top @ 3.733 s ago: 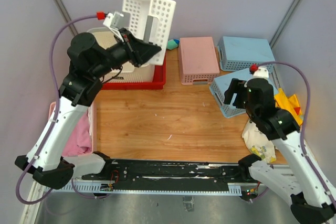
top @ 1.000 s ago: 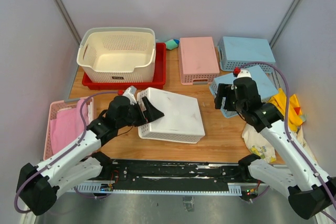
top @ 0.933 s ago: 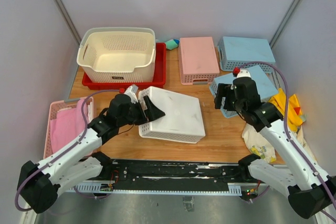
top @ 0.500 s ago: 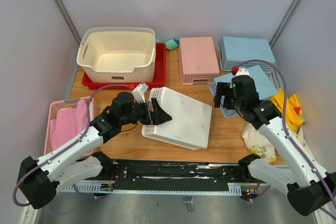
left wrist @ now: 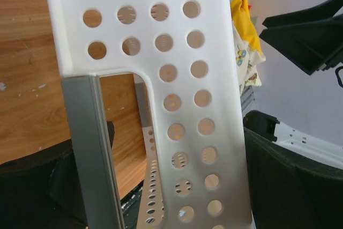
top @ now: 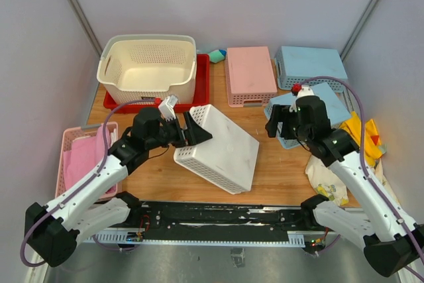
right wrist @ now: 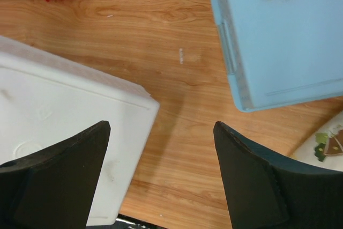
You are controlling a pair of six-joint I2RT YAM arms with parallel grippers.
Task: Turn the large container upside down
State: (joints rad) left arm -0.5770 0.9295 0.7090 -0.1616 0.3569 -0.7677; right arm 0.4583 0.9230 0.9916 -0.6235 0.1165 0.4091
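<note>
The large container point(top: 147, 71), a deep cream perforated basket, stands upright with its mouth up on the red tray point(top: 202, 97) at the back left; neither gripper touches it. My left gripper point(top: 185, 130) is open at the left end of a smaller white basket point(top: 222, 150). That basket lies base up and tilted, its left end raised against my fingers. In the left wrist view its perforated wall point(left wrist: 177, 79) with a handle slot fills the space between my wide jaws point(left wrist: 177, 127). My right gripper point(top: 275, 124) is open over bare wood point(right wrist: 162, 127), beside the white basket's corner point(right wrist: 59, 127).
A pink box point(top: 250, 74) and a blue box point(top: 310, 65) sit base up at the back. Another blue box point(top: 291, 114) lies under my right arm. A pink basket with cloth point(top: 86, 164) is at the left edge, and yellow cloth point(top: 364, 134) at the right.
The white basket went from held up in the air to tilted on the table, as my left gripper moved down and toward the front. My right gripper barely shifted.
</note>
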